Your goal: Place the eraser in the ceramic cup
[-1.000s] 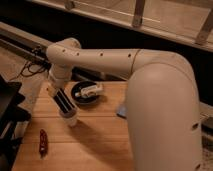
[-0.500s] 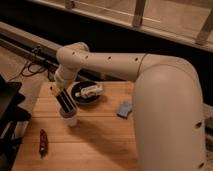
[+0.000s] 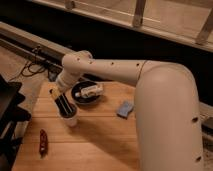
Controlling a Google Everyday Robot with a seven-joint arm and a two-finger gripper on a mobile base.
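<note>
Gripper sits low over the left part of the wooden tabletop, at the end of the white arm that sweeps in from the bulky right-hand body. Whether the jaws are apart or clamped I cannot tell; the wrist and the dark fingers below it blur together.

Gripper fingers: long black bars with a pale stripe, tilted, upper ends up at the wrist, lower ends down toward the ceramic cup. They appear to be at the cup mouth, though whether there is any contact with the cup's floor is hidden.

Cup is white, upright, standing on the tabletop just in front of and left of the black bowl (the bowl holds a pale oblong object I can't identify).

Blue sponge block lies to the right of the bowl, apart from it, close to the arm's big white link. Red pocket tool lies near the tabletop's left front edge, well apart from the cup.
</note>
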